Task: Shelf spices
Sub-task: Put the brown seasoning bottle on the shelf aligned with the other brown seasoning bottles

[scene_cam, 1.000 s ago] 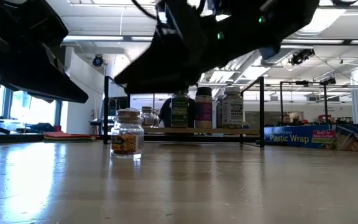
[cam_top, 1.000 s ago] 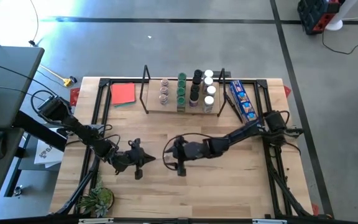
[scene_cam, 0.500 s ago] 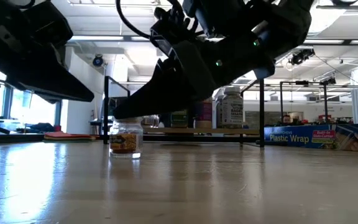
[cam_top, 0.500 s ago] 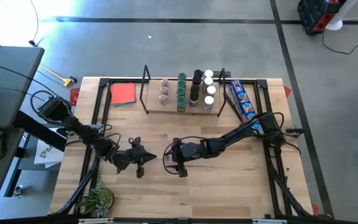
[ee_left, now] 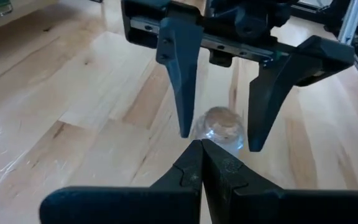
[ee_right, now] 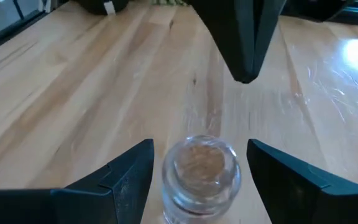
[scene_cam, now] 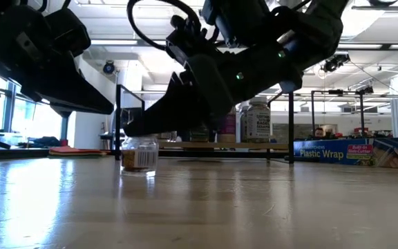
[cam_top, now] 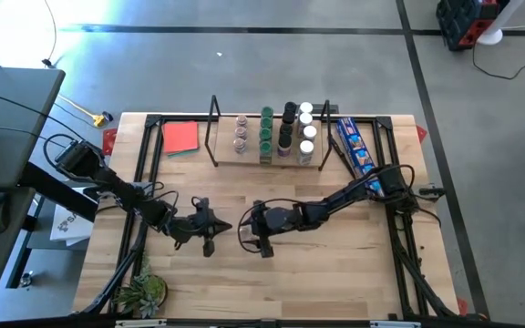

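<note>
A small clear jar (ee_right: 201, 168) with brown contents stands upright on its base on the table, near the middle; it also shows in the low view (scene_cam: 138, 158). My right gripper (ee_right: 201, 144) is open and low over the table, one finger on each side of the jar with a gap at both. My left gripper (ee_left: 201, 146) is shut, and its tip points at the jar from the table's left, a little short of it. Several spices (cam_top: 285, 132) stand in rows on the light-wood shelf (cam_top: 253, 157) at the far edge.
A red card (cam_top: 180, 137) lies left of the shelf and a long blue packet (cam_top: 354, 146) right of it. A small plant (cam_top: 144, 293) sits at the near left corner. Bare wood lies between the grippers and the shelf.
My right gripper has come down toward the table, so its open fingers now stand around the jar; in the low view it now covers the jar's top. The jar has stayed in place.
</note>
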### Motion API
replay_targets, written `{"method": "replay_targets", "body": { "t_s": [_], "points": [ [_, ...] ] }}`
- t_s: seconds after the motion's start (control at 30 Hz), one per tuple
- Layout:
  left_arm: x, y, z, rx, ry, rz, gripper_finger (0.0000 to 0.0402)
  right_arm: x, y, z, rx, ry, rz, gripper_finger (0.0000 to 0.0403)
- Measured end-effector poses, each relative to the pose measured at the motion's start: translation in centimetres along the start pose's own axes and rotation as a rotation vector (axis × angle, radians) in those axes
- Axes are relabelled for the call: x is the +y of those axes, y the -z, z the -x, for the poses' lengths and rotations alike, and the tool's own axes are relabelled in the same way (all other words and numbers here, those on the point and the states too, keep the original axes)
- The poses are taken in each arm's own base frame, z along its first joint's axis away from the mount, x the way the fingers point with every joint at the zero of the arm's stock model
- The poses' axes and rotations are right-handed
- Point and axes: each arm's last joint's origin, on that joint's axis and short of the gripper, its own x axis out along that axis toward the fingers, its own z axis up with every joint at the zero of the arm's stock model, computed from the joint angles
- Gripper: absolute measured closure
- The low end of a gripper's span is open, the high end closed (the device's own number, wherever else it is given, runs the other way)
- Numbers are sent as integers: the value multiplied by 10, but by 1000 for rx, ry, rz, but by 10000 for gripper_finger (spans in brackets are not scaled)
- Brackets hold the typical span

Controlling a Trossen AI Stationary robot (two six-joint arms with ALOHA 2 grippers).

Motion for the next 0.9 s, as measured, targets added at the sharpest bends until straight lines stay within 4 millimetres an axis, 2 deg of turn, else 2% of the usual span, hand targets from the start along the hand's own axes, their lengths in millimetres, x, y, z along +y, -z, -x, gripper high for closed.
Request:
{"method": "replay_targets", "body": {
  "t_s": [0.23, 0.57, 0.9],
  "points": [
    [-1, -1, 0, 0, 19, -19, 401, 0, 0, 0, 3, -2, -1, 159],
    [-1, -1, 0, 0, 18, -20, 401, -3, 0, 0, 2, -17, -24, 232],
    [-2, -1, 3, 11, 34, -53, 401, -8, -6, 2, -22, 59, -25, 239]
  ]
}}
